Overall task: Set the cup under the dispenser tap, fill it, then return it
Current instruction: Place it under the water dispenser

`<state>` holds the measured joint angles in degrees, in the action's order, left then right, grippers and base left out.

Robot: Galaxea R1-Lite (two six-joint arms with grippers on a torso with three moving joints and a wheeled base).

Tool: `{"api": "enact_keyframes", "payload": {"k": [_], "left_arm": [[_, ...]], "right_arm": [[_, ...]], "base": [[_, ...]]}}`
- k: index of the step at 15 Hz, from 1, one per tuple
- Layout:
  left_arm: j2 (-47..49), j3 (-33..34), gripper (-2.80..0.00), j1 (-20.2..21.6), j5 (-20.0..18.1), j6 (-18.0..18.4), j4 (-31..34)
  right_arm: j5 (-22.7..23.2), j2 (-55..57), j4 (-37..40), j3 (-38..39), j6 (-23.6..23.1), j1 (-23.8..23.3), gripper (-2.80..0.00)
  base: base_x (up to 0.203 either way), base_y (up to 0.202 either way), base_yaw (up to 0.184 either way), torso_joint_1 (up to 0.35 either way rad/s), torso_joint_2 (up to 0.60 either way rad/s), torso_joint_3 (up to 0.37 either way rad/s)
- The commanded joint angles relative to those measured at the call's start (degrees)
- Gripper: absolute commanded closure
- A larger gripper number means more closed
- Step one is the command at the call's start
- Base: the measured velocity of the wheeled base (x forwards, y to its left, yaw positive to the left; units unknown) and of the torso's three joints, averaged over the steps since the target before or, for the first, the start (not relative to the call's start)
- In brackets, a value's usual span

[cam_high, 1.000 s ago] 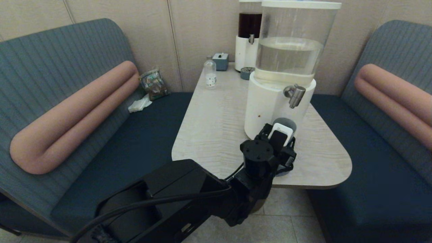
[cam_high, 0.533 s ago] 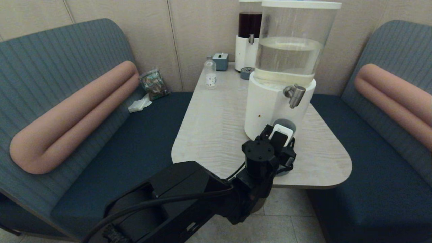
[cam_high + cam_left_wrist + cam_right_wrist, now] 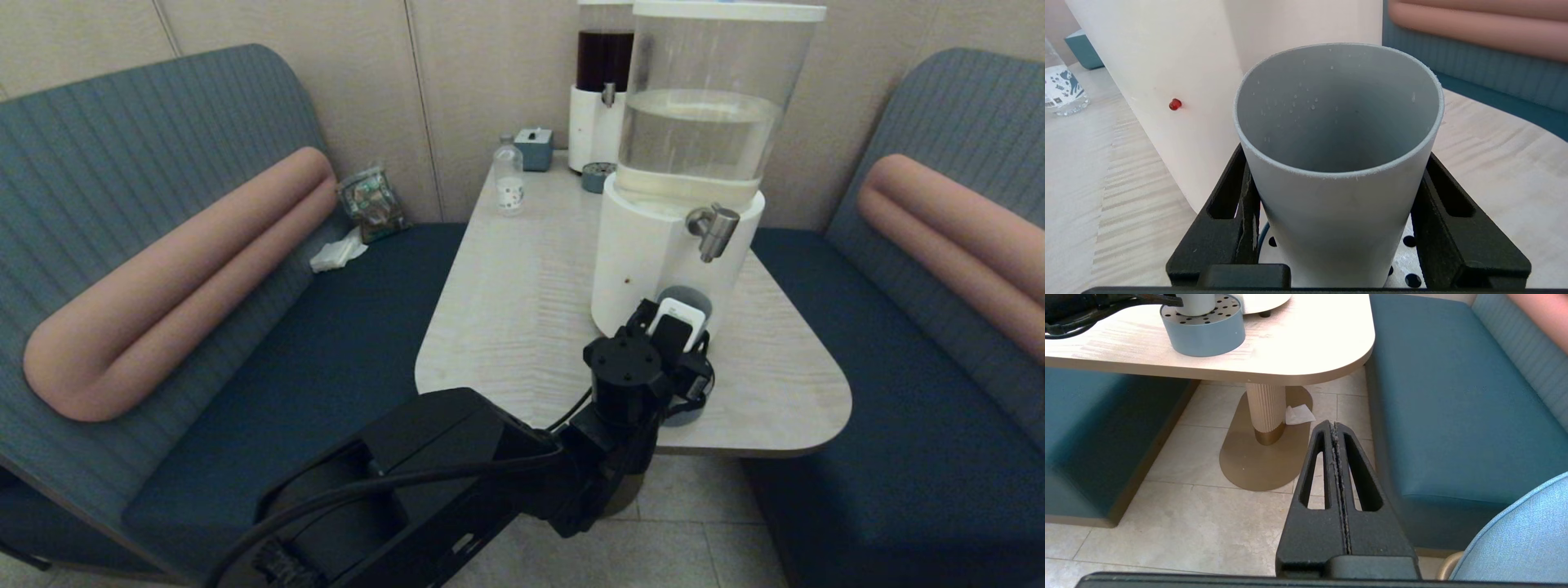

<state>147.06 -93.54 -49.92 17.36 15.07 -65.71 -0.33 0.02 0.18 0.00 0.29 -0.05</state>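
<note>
The left gripper (image 3: 680,343) sits at the table's (image 3: 522,310) near edge, its 2 fingers (image 3: 1231,212) on either side of the cup (image 3: 1337,171), which stands on the perforated tray (image 3: 1203,324). Just beyond the gripper rises the large dispenser (image 3: 653,253), its tap (image 3: 713,230) above and slightly right of the cup. Far beyond and to the left stand a bottle (image 3: 509,180), a small box (image 3: 534,149) and the slimmer dispenser (image 3: 600,90). The right gripper (image 3: 1336,433) hangs low beside the table, above the floor.

Grey-blue cup (image 3: 1337,163) droplet-speckled inside, on a blue tray (image 3: 1203,326) with a black-dotted white top, pale wood-grain table (image 3: 522,294)
</note>
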Motion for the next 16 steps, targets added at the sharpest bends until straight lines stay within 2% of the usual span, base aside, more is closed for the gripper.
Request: {"api": "enact_keyframes", "payload": {"k": [1, 14, 15, 16], "left_arm": [[0.07, -0.15, 0.00, 0.00, 0.13, 0.14, -0.47], [-0.32, -0.55, 0.00, 0.00, 0.30, 0.04, -0.39], [-0.52, -0.25, -2.80, 0.00, 0.43, 0.15, 0.02], [-0.48, -0.82, -2.80, 0.00, 0.40, 0.23, 0.37]], "right_arm": [[-0.02, 0.06, 0.00, 0.00, 0.05, 0.05, 0.00], [-0.02, 0.06, 0.00, 0.00, 0.06, 0.05, 0.00], [-0.02, 0.06, 0.00, 0.00, 0.06, -0.04, 0.00], [-0.02, 0.06, 0.00, 0.02, -0.01, -0.02, 0.00]], "base": [[0.000, 0.000, 0.000, 0.000, 0.00, 0.000], [0.000, 0.000, 0.000, 0.000, 0.00, 0.000], [0.000, 0.000, 0.000, 0.000, 0.00, 0.000], [0.000, 0.000, 0.000, 0.000, 0.00, 0.000]]}}
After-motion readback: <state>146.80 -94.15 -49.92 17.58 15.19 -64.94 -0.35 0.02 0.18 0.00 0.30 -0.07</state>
